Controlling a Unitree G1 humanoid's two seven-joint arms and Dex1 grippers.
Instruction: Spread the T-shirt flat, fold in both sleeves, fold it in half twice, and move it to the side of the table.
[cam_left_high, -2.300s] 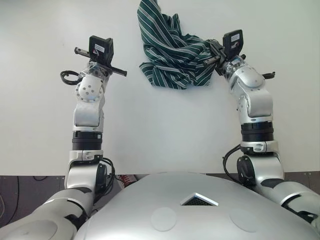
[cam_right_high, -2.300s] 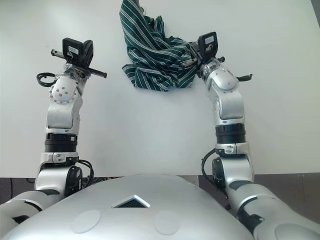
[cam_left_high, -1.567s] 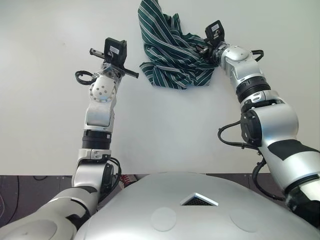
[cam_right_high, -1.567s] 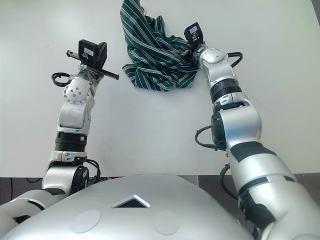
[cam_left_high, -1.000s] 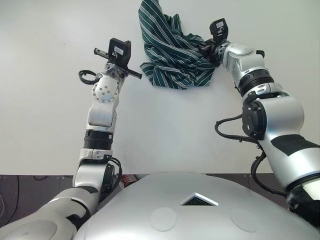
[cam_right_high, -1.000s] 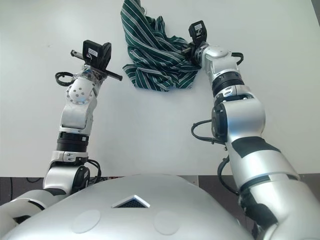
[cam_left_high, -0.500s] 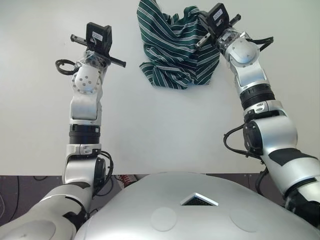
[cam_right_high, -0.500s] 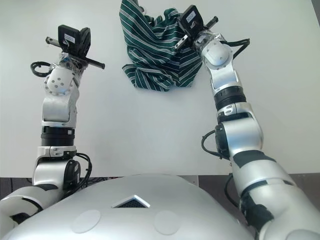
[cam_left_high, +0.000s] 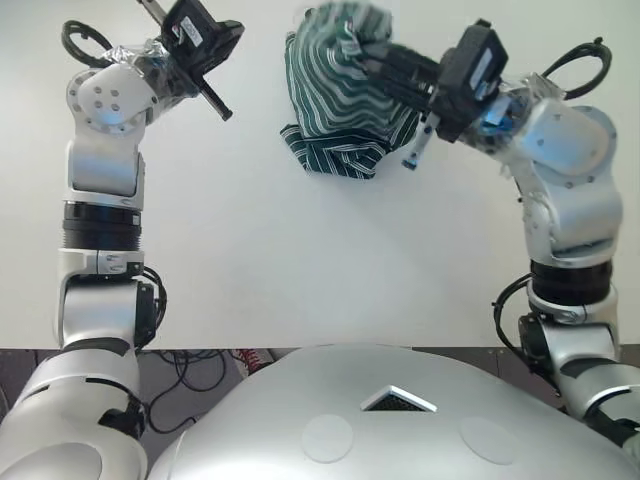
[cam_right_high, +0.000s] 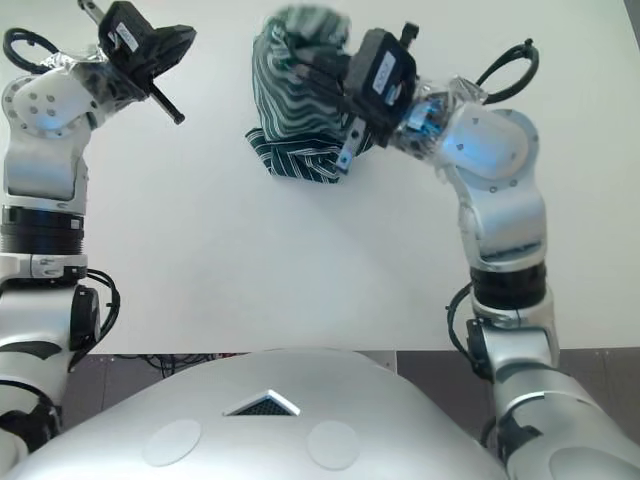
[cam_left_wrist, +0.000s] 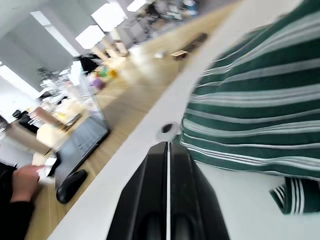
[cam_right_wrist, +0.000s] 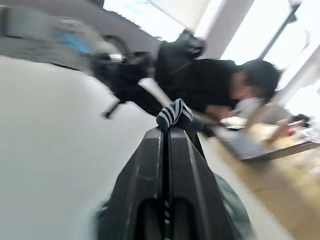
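The dark green T-shirt (cam_left_high: 335, 120) with white stripes lies crumpled at the far middle of the white table (cam_left_high: 300, 250). Its upper part is pulled up off the table. My right gripper (cam_left_high: 375, 55) is shut on a fold of that raised cloth, and a striped tuft (cam_right_wrist: 174, 115) sticks out past the fingertips (cam_right_wrist: 167, 131). My left gripper (cam_left_high: 225, 113) hangs shut to the left of the shirt, clear of the cloth, with nothing in it. Seen from the left wrist, its closed fingers (cam_left_wrist: 168, 150) point just beside the shirt.
Wide bare table spreads to the left, to the right and in front of the shirt. The table's near edge (cam_left_high: 300, 347) runs just ahead of my body. Beyond the far edge stand desks with a laptop (cam_left_wrist: 82, 142) and a mouse (cam_left_wrist: 70, 185).
My right gripper has risen and swung back toward me, lifting the shirt's upper part off the table. My left arm has lifted and moved outward to the left, still shut.
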